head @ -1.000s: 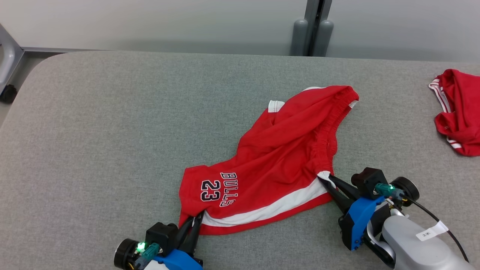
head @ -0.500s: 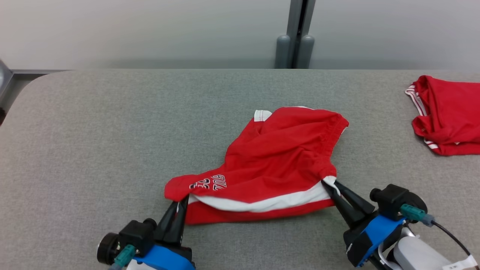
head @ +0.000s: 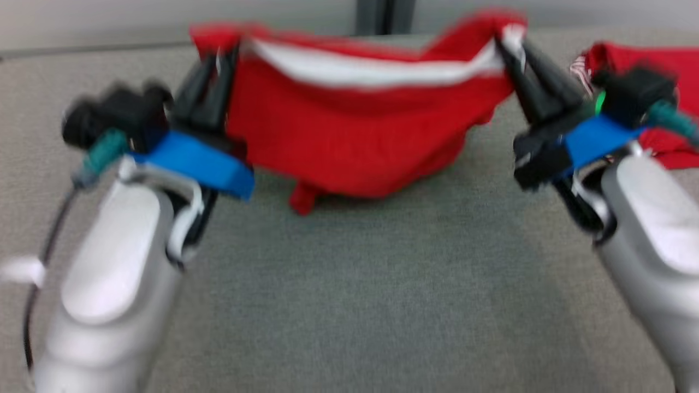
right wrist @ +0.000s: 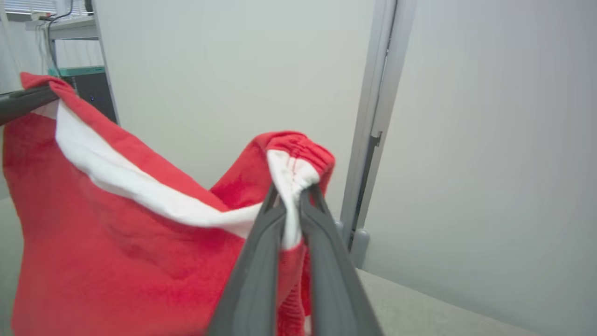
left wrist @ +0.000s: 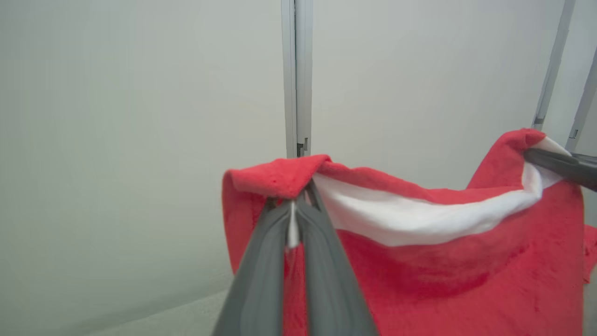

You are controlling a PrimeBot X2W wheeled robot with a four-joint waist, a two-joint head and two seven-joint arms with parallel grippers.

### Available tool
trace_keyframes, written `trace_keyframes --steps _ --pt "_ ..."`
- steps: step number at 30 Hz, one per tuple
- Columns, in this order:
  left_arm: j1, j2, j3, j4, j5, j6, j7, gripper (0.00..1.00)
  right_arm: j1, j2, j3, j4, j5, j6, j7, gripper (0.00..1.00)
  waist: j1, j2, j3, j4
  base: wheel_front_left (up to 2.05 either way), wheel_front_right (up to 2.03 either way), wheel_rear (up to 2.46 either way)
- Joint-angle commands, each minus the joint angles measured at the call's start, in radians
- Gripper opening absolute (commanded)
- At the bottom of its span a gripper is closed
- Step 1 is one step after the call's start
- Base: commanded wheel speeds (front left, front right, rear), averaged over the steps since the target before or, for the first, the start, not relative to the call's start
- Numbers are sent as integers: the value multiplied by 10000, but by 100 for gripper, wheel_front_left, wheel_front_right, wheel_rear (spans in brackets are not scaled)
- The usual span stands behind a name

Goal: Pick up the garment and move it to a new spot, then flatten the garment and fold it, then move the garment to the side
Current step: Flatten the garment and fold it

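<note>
Red cloth with a white band is seen stretched between the two arms. This is the garment point(head: 355, 136), and it is held up above the grey bench point(head: 355, 295), in the far middle part of the head view. One upper corner is gripped by the left gripper point(head: 218, 60). Its jaws are closed tightly on a red fold, with a thin white edge pinched between them, as is shown in the left wrist view. The other upper corner, where the gathered waistband meets a white piece, is gripped by the right gripper point(head: 510, 49). Its jaws are also closed on the cloth, and the white part is caught between them. The white band is carried along the top edge from one gripper to the other, and it sags a little in the middle. Below it the red cloth hangs down loosely in folds. The lowest fold is seen very near the bench surface, but the head view is blurred, so it cannot be told whether it touches. A second red garment point(head: 655, 57) with white stripes is seen on the bench at the right, behind the right gripper. A pale wall point(left wrist: 140, 140) and a grey vertical post point(left wrist: 296, 70) are seen behind the bench.
</note>
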State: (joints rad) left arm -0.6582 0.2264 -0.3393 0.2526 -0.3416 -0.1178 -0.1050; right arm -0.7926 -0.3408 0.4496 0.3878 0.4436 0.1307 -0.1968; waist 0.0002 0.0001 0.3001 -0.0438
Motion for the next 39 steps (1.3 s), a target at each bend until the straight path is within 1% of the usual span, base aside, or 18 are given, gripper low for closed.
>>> trace_keyframes --steps 1,6,10,15,18,23,26,28,31,32,37,39 --pt "-426 72 -7 66 12 -59 60 0 -364 117 -55 97 -36 1 66 0 -2 -1 247 112 0 0 0" --pt "-3806 -60 -36 1381 -326 -127 356 0 -3463 552 -568 1667 343 1 372 0 -2 -1 1165 9 0 0 0" --pt "-6126 -279 -199 2552 -490 -146 50 0 -5562 745 -947 2918 648 1 256 0 -2 -1 1673 -6 0 0 0" --pt "-7806 -364 -634 3764 -751 -153 -608 0 -7043 895 -1112 4131 840 1 -167 0 -2 -1 1979 -3 0 0 0" --pt "-8010 -355 -907 4322 -1006 -154 -989 0 -7076 1014 -697 4521 982 1 -366 0 -2 -1 2054 33 0 0 0" --pt "-7160 -309 -1514 4866 -1390 -154 -1415 0 -6159 1032 71 4683 1346 3 -605 0 -2 -1 2030 110 0 0 0" --pt "-6179 -301 -1613 4878 -1653 -153 -1552 0 -5238 977 552 4449 1498 1 -673 0 -2 -1 1865 132 0 0 0" --pt "-5344 -249 -1610 4696 -1737 -127 -1604 0 -4548 925 658 4022 1562 1 -688 0 -2 -1 1708 112 0 0 0" --pt "-3669 -108 -1242 3891 -1573 -17 -1601 0 -3097 902 629 3282 1582 1 -684 0 -2 -1 1402 31 0 0 0" --pt "-3075 -71 -1120 3566 -1501 83 -1602 0 -2604 897 703 3040 1532 3 -684 0 -2 -1 1294 4 0 0 0" --pt "35 -138 -549 2000 -1363 409 -1606 0 -60 673 618 1789 1408 1 -689 0 -2 -1 604 -37 0 0 0" --pt "1233 -261 -358 1460 -1313 505 -1607 0 852 586 575 1401 1436 1 -689 0 -2 -1 328 -26 0 0 0"
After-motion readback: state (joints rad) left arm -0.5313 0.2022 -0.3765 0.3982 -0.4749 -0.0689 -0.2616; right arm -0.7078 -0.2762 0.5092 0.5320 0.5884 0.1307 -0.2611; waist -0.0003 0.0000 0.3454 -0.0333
